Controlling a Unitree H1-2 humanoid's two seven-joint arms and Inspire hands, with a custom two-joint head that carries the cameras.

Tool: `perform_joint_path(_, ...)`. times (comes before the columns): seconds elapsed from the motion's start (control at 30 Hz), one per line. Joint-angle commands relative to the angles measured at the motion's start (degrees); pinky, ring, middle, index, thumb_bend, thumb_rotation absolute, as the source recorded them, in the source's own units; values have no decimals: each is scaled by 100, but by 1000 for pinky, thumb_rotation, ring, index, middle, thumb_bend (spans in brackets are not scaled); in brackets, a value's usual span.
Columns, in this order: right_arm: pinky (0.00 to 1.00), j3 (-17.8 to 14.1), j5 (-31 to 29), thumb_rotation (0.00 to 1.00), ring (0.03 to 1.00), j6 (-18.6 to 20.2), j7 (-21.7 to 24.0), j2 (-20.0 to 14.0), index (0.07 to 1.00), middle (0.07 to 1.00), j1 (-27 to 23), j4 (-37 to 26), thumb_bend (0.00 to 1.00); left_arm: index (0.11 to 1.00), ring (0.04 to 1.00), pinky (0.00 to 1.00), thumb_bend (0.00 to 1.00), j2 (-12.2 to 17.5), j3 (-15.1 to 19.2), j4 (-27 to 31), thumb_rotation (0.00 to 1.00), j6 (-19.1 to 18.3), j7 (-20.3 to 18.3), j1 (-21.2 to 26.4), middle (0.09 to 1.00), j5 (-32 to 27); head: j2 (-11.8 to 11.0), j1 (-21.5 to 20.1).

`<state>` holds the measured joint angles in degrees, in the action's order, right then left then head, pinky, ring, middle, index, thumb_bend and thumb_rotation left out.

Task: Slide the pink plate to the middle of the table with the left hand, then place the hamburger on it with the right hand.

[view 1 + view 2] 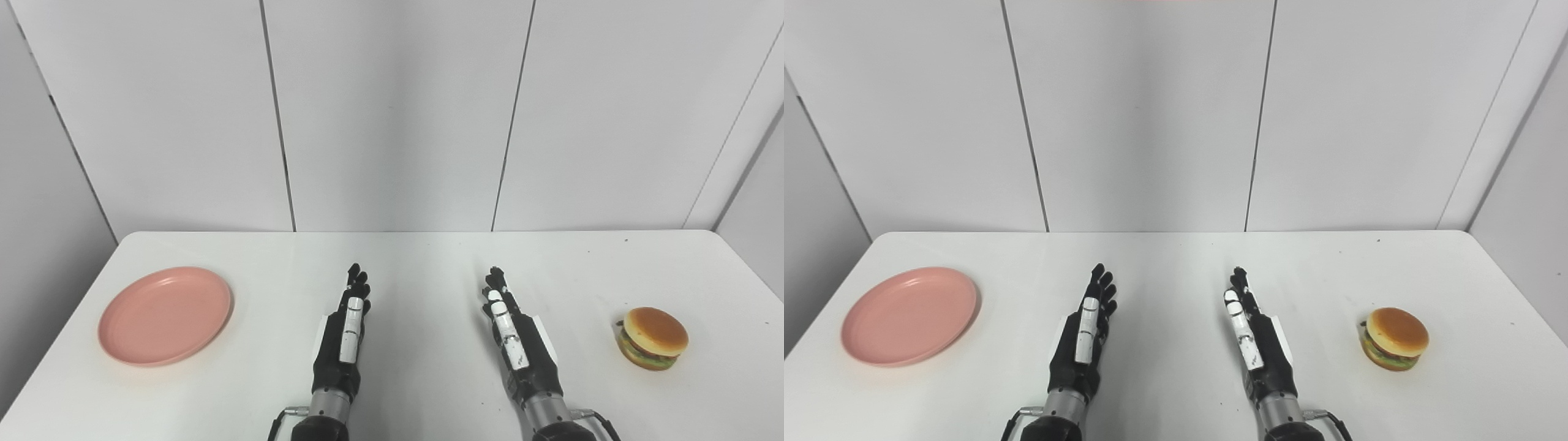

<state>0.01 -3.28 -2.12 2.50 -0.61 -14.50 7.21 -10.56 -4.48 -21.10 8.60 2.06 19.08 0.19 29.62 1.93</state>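
Entering from the bottom edge at about 6 o'clock, both forearms are cut off below the wrists, so only the hands and a little cabling show. The left hand (343, 343) lies edge-on above the white table (429, 275), thumb side up, fingers stretched straight toward 12 o'clock and held close together, holding nothing. The right hand (517, 343) mirrors it, leaning slightly toward 11 o'clock, fingers likewise extended side by side and empty. Whether either hand touches the tabletop is hard to tell from these views. The two hands are well apart, with bare table between them.

Out at 9 o'clock, well apart from the left hand, sits the pink plate (165, 315), near the table's left edge, with nothing on it. At 3 o'clock, well clear of the right hand, the hamburger (652, 338) rests upright on the table, its lower layers partly shadowed. Grey wall panels (392, 110) stand at 12 o'clock beyond the far edge.
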Motion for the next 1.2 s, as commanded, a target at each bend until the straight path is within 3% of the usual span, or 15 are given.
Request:
perform_joint_path(0.0, 1000, 13, -16, 917, 1000, -113, 31, 16, 1000, 1000, -257, -108, 516, 1000, 1000, 1000, 722, 146, 72, -211, 1000, 36, -5, -255, 1000, 12, 3, 6)
perform_joint_path(0.63, 1000, 15, -27, 911, 1000, -69, 45, 3, 1000, 1000, -225, -177, 499, 1000, 1000, 1000, 713, 136, 73, -278, 1000, 177, -15, -278, 1000, 6, -36, 121)
perform_joint_path(0.77, 1000, -47, -139, 896, 1000, -130, 35, 26, 1000, 1000, -176, -183, 497, 1000, 1000, 1000, 724, 126, 98, -255, 1000, 143, -10, -268, 1000, -23, -143, 584)
perform_joint_path(0.9, 1000, -106, -247, 913, 1000, -205, 106, -47, 1000, 1000, -136, -138, 531, 1000, 1000, 1000, 692, 146, 183, -40, 1000, 178, 114, -235, 1000, 21, -376, 1408)
perform_joint_path(0.93, 1000, -131, -328, 903, 1000, -244, 147, -50, 1000, 1000, -157, -68, 552, 1000, 999, 1000, 716, 147, 213, 23, 1000, 173, 152, -217, 1000, 28, -376, 1408)
perform_joint_path(1.03, 1000, -255, -644, 857, 1000, -470, 371, -127, 1000, 1000, -210, 221, 587, 1000, 1000, 1000, 754, 369, 425, 452, 1000, 0, 71, -45, 1000, -129, -524, 1792)
perform_joint_path(1.17, 1000, -340, -782, 883, 1000, -539, 473, -214, 1000, 1000, -196, 282, 573, 968, 985, 1000, 783, 602, 717, 921, 1000, -340, 97, 135, 972, -278, -623, 2089)
